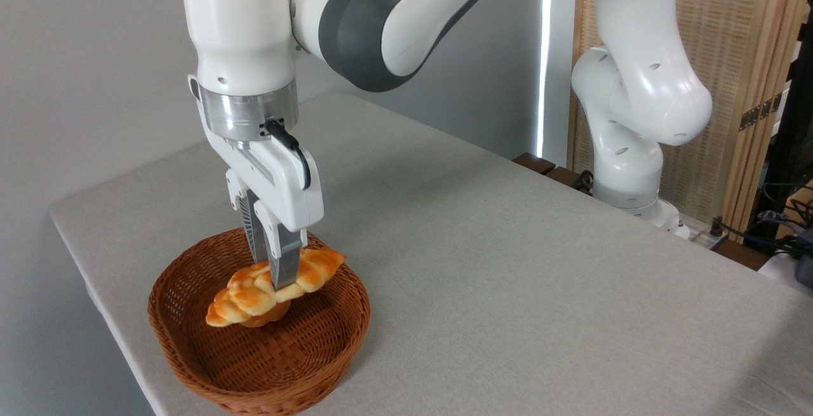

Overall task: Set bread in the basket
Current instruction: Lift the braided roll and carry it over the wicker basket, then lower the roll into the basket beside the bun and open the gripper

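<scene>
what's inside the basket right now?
Inside the basket: the braided bread, between the opening jaws of the gripper. Beneath it, the loaf's own rounded orange underside shows.

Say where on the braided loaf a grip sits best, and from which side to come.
Across the middle of the bread, from straight above. It is long with tapering pointed ends, so the thick centre balances it. The gripper has its jaws opening there now, over the basket.

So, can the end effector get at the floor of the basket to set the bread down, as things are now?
Probably yes. The end effector is opening on the bread directly over the basket, inside its low rim. The small orange shape just under the loaf is its own underside, so it should land on bare wicker.
</scene>
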Available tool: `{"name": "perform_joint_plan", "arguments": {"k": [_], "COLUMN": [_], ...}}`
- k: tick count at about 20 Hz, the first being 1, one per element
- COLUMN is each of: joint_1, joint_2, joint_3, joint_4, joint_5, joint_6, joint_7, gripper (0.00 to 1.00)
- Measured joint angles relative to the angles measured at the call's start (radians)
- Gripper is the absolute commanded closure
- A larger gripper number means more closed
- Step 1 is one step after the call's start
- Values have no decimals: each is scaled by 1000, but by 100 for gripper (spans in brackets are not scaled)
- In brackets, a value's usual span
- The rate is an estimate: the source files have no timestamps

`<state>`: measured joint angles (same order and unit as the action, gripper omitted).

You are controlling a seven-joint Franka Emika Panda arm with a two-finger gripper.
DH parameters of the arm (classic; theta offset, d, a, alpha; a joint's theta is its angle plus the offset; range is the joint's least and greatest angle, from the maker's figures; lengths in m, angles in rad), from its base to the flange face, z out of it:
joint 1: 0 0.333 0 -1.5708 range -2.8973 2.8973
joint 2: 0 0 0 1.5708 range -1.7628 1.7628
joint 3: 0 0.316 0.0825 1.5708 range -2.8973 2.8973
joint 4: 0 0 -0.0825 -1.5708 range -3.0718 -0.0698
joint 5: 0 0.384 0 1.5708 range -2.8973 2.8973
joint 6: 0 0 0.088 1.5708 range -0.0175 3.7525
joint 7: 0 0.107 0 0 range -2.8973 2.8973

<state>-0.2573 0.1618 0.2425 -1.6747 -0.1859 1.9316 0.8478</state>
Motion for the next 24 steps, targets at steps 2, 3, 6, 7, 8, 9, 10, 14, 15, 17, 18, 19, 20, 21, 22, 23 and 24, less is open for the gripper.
{"name": "perform_joint_plan", "arguments": {"k": [2, 3, 6, 7, 8, 9, 10, 14, 15, 17, 18, 19, 20, 21, 22, 23, 24], "joint_1": [2, 2, 2, 2, 2, 2, 2, 2, 2, 2, 2, 2, 2, 2, 2, 2, 2], "joint_2": [10, 16, 25, 26, 26, 26, 25, 25, 25, 26, 26, 26, 26, 26, 26, 26, 26], "joint_3": [0, 0, -1, -1, -1, -1, -1, -1, -1, -1, -1, -1, -1, -1, -1, -1, -1], "joint_4": [0, 0, 0, 0, 1, 2, 3, 4, 4, 4, 4, 4, 4, 4, 4, 4, 4], "joint_5": [0, 1, 1, 1, 1, 1, 1, 1, 1, 1, 1, 1, 1, 1, 1, 1, 1], "joint_6": [0, 0, 14, 16, 16, 16, 16, 16, 16, 16, 16, 16, 16, 16, 16, 16, 16], "joint_7": [8, 8, 9, 9, 9, 9, 9, 9, 9, 9, 9, 9, 9, 9, 9, 9, 9], "gripper": [61, 60, 47, 44, 43, 39, 36, 25, 20, 14, 12, 10, 6, 4, 4, 3, 0]}}
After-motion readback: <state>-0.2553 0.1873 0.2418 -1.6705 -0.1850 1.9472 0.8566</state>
